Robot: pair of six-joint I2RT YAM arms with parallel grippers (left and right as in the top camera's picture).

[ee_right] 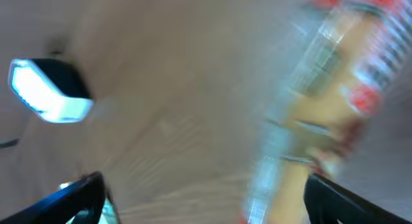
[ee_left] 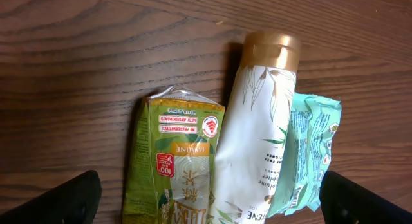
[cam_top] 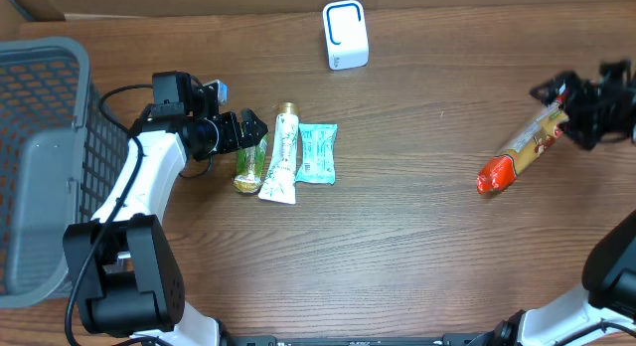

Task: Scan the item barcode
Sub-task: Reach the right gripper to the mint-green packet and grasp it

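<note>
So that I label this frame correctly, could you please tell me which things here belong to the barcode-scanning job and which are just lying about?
Job in hand: white scanner; red-ended snack packet; green tea packet, probably next.
Lying about, for now: gold-capped tube; teal packet; grey basket.

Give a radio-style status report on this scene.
Left gripper open above green tea packet. Right gripper open at red snack pack. Nothing between pack and scanner.
</note>
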